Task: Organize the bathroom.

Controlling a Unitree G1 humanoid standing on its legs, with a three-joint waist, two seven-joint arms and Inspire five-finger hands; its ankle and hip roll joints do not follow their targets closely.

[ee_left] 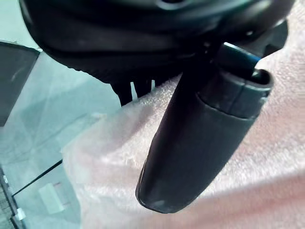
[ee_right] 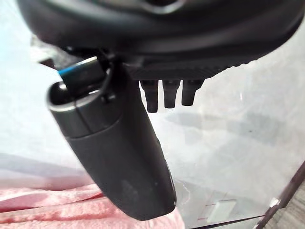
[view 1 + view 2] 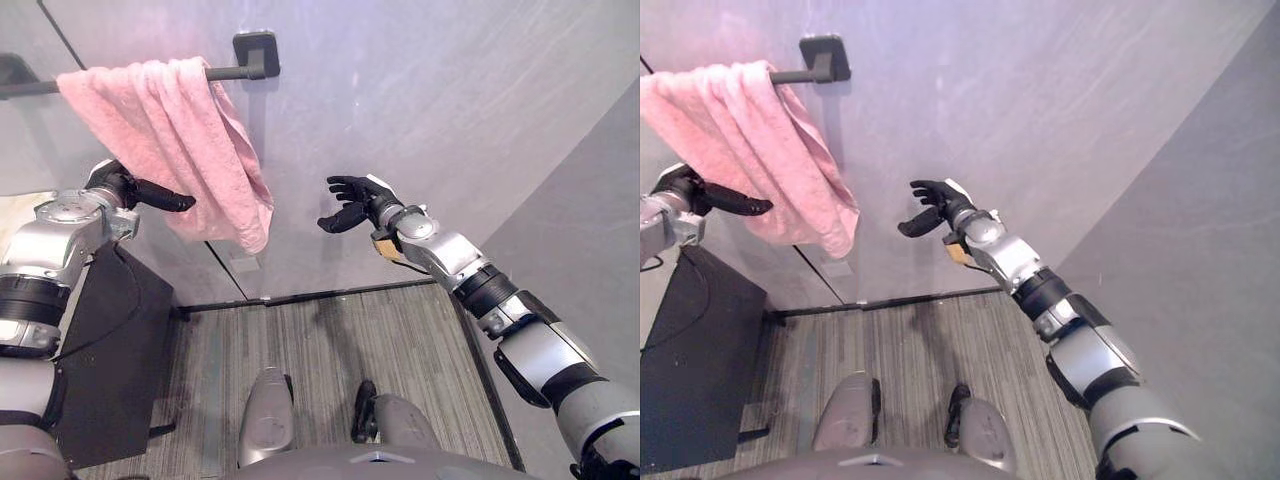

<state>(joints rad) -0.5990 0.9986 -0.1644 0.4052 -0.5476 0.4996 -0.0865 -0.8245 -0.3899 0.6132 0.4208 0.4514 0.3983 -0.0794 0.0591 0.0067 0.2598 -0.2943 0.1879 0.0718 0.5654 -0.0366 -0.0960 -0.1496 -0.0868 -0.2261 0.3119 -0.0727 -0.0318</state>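
One pink towel (image 3: 175, 140) on rail (image 3: 230, 72): soft, limp (likely light); take the hanging edge. Left hand (image 3: 150, 193) and right hand (image 3: 352, 203) open, empty.

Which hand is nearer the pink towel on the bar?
Left. The left hand is at the pink towel, fingers straight against its lower part; the right hand hangs open, apart from it.
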